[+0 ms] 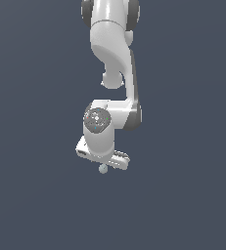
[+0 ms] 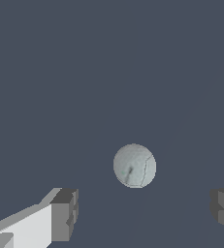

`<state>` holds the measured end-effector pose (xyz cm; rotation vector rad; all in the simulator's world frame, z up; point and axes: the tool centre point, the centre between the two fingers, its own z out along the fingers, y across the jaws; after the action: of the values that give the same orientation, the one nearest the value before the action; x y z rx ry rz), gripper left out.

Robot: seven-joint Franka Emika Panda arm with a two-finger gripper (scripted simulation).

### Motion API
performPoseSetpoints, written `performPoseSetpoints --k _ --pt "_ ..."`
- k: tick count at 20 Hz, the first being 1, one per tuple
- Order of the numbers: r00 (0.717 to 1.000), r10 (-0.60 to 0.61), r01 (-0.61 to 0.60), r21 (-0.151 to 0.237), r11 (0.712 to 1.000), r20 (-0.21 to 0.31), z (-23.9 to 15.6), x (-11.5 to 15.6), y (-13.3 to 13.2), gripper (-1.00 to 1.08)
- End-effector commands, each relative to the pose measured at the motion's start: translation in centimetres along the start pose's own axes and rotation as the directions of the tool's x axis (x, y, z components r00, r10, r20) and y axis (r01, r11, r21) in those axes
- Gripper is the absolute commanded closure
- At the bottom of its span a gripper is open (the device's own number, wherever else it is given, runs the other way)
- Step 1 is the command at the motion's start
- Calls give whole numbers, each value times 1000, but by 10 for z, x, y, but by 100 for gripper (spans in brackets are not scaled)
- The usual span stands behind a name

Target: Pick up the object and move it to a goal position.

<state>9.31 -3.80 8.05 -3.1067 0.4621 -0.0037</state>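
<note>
Grey-green and matte, one small ball (image 1: 103,169) is the only loose thing I can count here. In the exterior view it sits just below the centre of the frame, right under the lower edge of my white hand section, on a flat slate-blue worktop (image 1: 31,195) that fills the frame from edge to edge. My one arm (image 1: 115,53) comes down from the top centre of that frame, bends through a round speckled joint, and ends above the ball.

Seen from my wrist camera, the ball (image 2: 134,165) is larger and faintly speckled, with a thin dark line curving across it. My tool (image 2: 145,213) shows two fingers (image 2: 65,214), one at each side of the picture, standing well apart with open ground between them. The ball is narrower than that gap and lies ahead of the fingertips rather than between them; neither finger touches it. I cannot tell from either view how high the tool hangs above the worktop. Nothing is clamped in the tool.
</note>
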Motion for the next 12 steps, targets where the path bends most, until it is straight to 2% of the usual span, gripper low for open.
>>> performPoseSetpoints --k 1,12 --pt "1000 15 -15 -1 1000 1 6 3 2 -92" --pt "1000 21 -21 -1 1000 3 23 4 3 -92"
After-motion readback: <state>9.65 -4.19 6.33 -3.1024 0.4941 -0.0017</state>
